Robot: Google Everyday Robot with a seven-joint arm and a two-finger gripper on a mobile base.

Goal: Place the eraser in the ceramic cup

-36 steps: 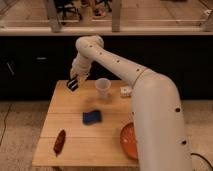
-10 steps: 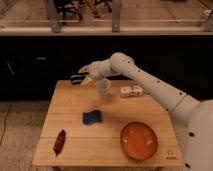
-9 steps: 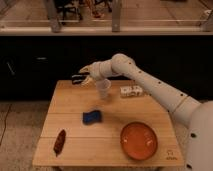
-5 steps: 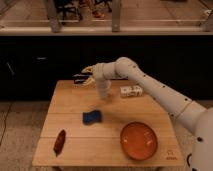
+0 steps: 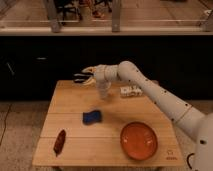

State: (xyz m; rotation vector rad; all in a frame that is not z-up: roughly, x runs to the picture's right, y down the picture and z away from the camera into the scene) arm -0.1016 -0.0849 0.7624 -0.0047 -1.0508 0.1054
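Camera view: the dark oblong is the gripper's own fingertips, with no eraser seen in them, up in the air over the far left part of the table [image 5: 75, 120] — the fingers are closed on each other and lie roughly level, pointing left. The cup [image 5: 103, 90] stands on the table just right of and below the gripper, partly hidden behind the wrist, so the fingertips are beside the cup's mouth rather than over it. The arm [image 5: 150, 90] reaches in from the lower right, running up and left across the far side of the table. A small pale object [image 5: 131, 91] sits on the table right of the cup, just behind the arm. Nearer the camera a blue block [image 5: 91, 117] lies flat near the table's middle — an orange bowl [image 5: 139, 140] sits at the near right, and a slim reddish-brown object [image 5: 59, 142] lies at the near left.
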